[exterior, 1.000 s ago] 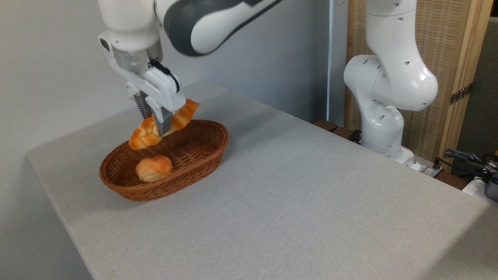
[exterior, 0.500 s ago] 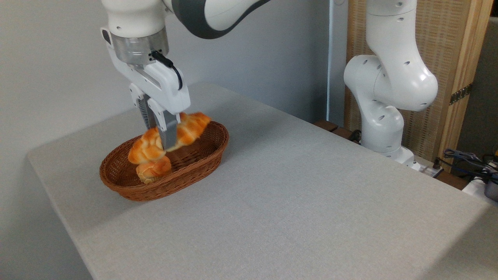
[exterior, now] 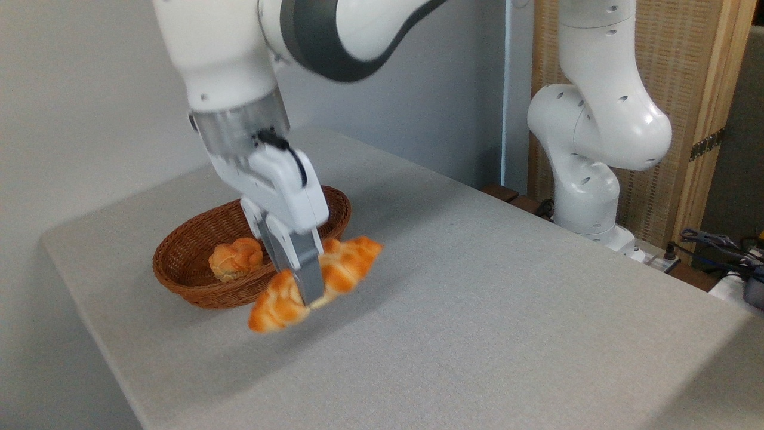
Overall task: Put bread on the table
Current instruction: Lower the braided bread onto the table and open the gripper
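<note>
The long braided golden-orange bread [exterior: 346,272] hangs in the air, tilted with its right end higher, just in front of the wicker basket [exterior: 197,286]. My gripper [exterior: 305,292] is shut on the loaf's middle, one grey finger [exterior: 301,266] crossing its front. The loaf is above the light grey table [exterior: 477,286], outside the basket's rim. It hangs clear of the tabletop; a soft shadow lies beneath it.
A small round knotted roll [exterior: 236,258] lies inside the basket at its left. The arm's white base [exterior: 588,179] stands at the table's far right edge, with cables [exterior: 716,245] beyond it. Bare tabletop spreads to the right and front.
The gripper has carried the loaf out of the basket, forward and to the right, and lower toward the tabletop. The knotted roll stays in the basket.
</note>
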Robot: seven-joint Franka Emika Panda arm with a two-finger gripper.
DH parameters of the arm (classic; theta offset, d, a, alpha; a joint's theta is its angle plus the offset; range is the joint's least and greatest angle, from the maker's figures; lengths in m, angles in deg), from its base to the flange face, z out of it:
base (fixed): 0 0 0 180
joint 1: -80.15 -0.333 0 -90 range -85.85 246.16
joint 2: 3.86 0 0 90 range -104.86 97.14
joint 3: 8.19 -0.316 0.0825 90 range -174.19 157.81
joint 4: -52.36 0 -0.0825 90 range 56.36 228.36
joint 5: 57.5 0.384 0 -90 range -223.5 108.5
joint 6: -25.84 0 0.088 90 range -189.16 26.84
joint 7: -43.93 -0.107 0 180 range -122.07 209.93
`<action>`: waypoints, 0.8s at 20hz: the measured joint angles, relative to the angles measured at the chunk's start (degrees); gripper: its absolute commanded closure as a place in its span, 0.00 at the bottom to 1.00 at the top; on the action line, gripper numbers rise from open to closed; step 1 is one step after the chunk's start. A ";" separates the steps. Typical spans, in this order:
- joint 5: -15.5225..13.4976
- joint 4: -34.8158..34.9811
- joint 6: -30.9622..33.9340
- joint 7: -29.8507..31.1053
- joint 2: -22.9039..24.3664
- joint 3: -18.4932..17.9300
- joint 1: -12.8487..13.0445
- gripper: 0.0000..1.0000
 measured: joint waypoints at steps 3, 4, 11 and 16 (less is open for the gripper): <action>1.23 0.52 -1.32 0.00 -2.88 0.25 0.13 0.00; 1.26 0.60 -2.40 0.01 -4.07 0.33 0.24 0.00; 1.28 0.47 -4.87 0.01 -6.57 0.46 0.80 0.00; 1.28 0.31 -4.87 0.06 -6.16 0.90 0.82 0.00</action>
